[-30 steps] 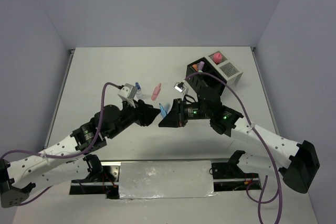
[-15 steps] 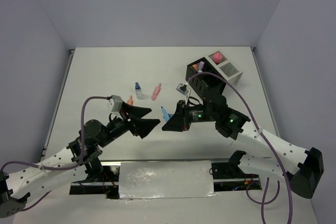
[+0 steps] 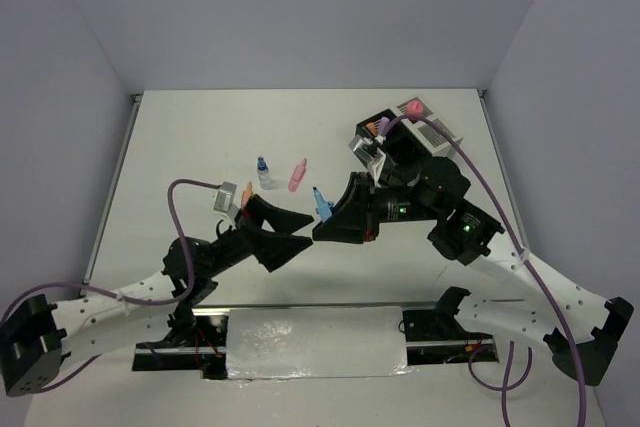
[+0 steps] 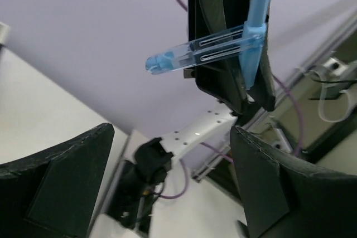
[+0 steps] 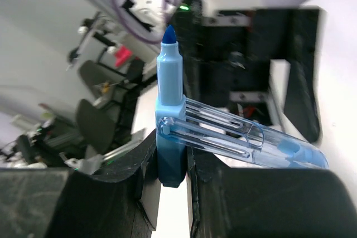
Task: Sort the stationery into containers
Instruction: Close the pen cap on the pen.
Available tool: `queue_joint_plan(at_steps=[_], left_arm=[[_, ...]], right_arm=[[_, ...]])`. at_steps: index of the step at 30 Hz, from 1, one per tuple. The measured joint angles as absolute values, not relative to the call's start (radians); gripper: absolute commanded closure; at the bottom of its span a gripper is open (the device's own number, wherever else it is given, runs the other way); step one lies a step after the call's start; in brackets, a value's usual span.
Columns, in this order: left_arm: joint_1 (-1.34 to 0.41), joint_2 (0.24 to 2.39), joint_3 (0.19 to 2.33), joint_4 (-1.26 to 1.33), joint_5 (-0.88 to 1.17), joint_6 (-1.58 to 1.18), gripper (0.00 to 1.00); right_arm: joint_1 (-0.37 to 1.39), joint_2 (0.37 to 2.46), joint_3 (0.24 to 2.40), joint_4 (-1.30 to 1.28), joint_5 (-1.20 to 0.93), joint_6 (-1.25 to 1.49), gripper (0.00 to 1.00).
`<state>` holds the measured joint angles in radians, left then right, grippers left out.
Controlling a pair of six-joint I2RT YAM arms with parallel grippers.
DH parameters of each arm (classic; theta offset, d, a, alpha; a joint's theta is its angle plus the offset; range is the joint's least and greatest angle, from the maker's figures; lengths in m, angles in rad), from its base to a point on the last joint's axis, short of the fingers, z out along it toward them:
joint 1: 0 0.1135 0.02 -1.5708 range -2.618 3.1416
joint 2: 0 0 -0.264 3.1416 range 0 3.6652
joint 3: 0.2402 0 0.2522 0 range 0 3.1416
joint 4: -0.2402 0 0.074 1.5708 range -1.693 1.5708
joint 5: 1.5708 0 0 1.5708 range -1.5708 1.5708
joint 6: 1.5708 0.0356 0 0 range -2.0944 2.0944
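The blue pen [image 5: 169,110] looks like light, stiff plastic, smooth enough to slip, with a clear cap [image 5: 245,140] jutting sideways; the right hand [image 5: 170,174] is clamped on its butt end, above the tabletop [image 3: 200,137], facing the left hand [image 4: 170,188], whose fingers stand wide apart and empty; best gripped on the barrel, not the cap

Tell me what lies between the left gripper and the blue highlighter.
Nothing: the left wrist view shows only open air between the left gripper and the blue highlighter the right gripper holds.
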<state>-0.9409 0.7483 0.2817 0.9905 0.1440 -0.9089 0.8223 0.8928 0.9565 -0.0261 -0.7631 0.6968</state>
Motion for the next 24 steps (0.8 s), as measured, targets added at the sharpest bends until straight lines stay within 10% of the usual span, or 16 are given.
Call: queue_joint_plan(at_steps=[3, 8, 11, 24], left_arm=[[-0.941, 0.871, 0.293, 1.137, 0.192, -1.012, 0.13], [-0.941, 1.001, 0.361, 1.188, 0.237, -1.105, 0.72], [-0.94, 0.987, 0.388, 1.19, 0.224, -1.102, 0.87], [-0.934, 0.962, 0.519, 0.978, 0.155, -1.076, 0.84]], right_arm=[[0.822, 0.904, 0.957, 0.044, -0.806, 0.748, 1.0], [0.839, 0.908, 0.968, 0.12, -0.85, 0.796, 1.0], [0.866, 0.908, 0.996, 0.126, -0.855, 0.794, 1.0], [0.927, 0.99, 1.01, 0.131, -0.887, 0.68, 1.0]])
